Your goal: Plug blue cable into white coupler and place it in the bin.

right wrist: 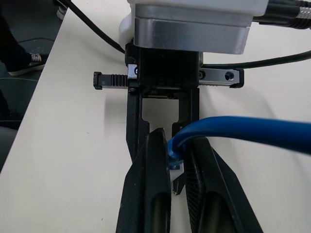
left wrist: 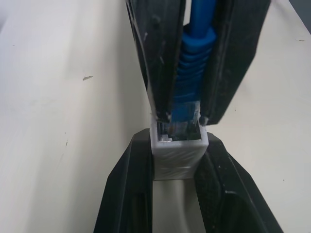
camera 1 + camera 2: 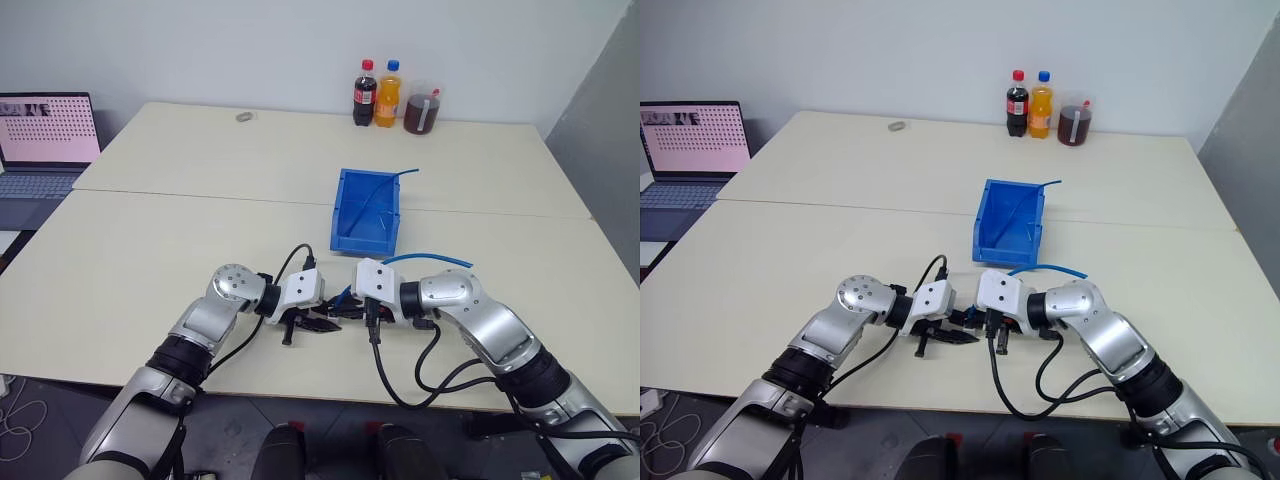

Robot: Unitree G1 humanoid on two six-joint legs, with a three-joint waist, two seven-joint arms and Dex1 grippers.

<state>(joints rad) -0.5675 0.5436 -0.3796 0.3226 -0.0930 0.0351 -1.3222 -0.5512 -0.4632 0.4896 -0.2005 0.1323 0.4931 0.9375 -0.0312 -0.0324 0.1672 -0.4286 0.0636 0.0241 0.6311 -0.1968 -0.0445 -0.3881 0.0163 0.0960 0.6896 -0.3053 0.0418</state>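
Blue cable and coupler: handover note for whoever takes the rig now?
Left tool: shut on the white coupler.
Right tool: shut on the blue cable just behind its plug.
Both tools meet nose to nose over the near half of the table, in front of the bin.
Done: plug sits in the coupler's mouth; whether it is fully seated, cannot tell.
Left: seat it fully, then place the joined pair in the bin, which already holds a thin blue wire.
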